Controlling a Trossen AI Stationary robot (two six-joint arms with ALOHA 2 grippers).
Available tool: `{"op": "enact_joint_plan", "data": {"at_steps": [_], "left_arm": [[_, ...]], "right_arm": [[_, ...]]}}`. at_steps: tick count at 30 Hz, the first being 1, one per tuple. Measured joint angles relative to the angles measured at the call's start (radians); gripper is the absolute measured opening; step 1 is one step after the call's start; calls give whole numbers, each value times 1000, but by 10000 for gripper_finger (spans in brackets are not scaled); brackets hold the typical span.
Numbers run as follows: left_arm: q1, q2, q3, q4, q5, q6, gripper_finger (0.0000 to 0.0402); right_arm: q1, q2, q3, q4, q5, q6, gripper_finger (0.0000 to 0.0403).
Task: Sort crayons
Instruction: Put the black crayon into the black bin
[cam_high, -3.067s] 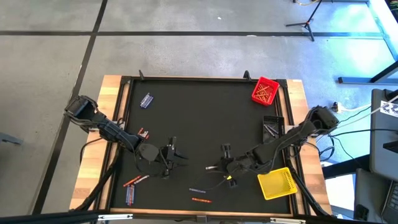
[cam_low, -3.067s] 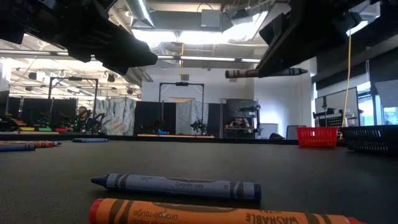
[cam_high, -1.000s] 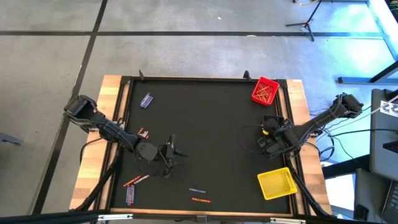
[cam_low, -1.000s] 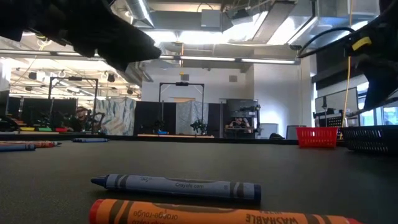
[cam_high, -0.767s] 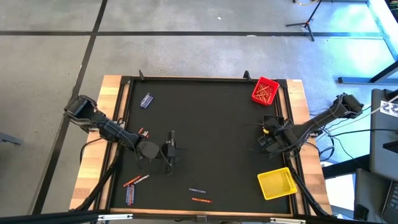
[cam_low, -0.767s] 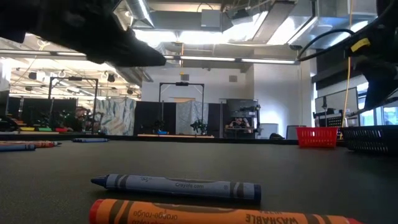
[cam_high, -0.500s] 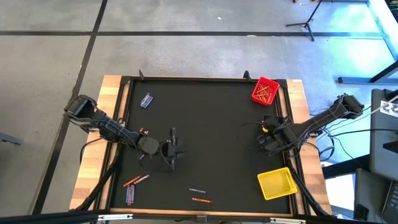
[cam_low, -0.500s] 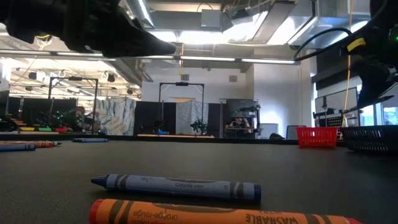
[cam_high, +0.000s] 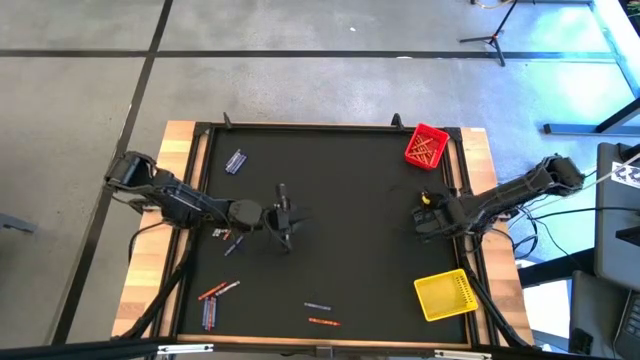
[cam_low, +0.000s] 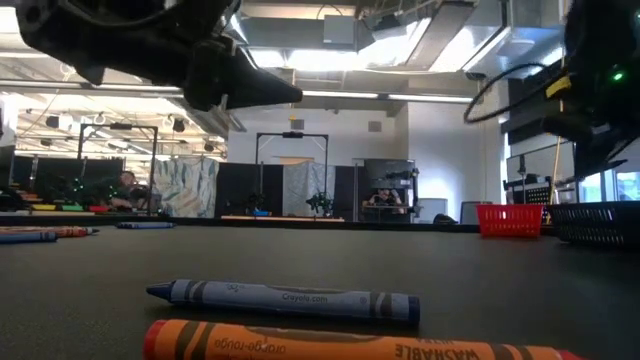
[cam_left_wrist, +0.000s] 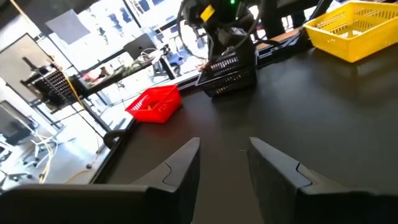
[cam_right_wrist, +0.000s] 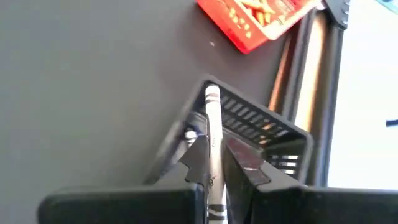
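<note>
1. Right wrist view: right gripper (cam_right_wrist: 212, 163) is closed on a grey crayon (cam_right_wrist: 212, 124), pinched near mid-length, tip pointing out over the black bin (cam_right_wrist: 261, 134). Red bin (cam_right_wrist: 261, 22) lies beyond it.
2. High view: that gripper (cam_high: 424, 217) sits at the table's right edge, above the black bin, between the red bin (cam_high: 426, 145) and the yellow bin (cam_high: 446, 294).
3. Left gripper (cam_high: 286, 214) hovers over mid-table, fingers (cam_left_wrist: 180, 168) parted and holding nothing.
4. Loose crayons: a pair just beside the left arm (cam_high: 228, 240), a cluster near the front left corner (cam_high: 214, 300), blue (cam_low: 285, 299) and orange (cam_low: 340, 343) ones at front centre, a bluish group at the back left (cam_high: 235, 161).
5. Handling, judged: light, stiff, round sticks with paper wrap; liable to roll and to snap if squeezed hard. Best grasped across the middle, fingers square to the long axis.
</note>
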Motion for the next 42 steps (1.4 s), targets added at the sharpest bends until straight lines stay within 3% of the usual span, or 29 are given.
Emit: {"op": "enact_joint_plan", "data": {"at_steps": [6, 10, 18, 23, 29, 36, 42], "left_arm": [[-2, 0, 0, -2, 5, -18, 126], [-5, 0, 0, -2, 5, -36, 126], [-5, 0, 0, -2, 6, -186, 126], [-5, 0, 0, -8, 43, -284, 126], [-32, 0, 0, -39, 118, -353, 126], [-72, 0, 0, -45, 115, -367, 126], [-72, 0, 0, -57, 111, -369, 126]], "right_arm": [[-73, 41, 0, 28, -7, -147, 30], [-70, 50, 0, 68, 42, -227, 30], [-70, 50, 0, 127, 100, -397, 30], [-70, 50, 0, 353, 100, -594, 30], [-70, 71, 0, 727, 0, -846, 30], [-70, 230, 0, 1037, -82, -1046, 30], [-78, 383, 0, 1154, -89, -1110, 30]]}}
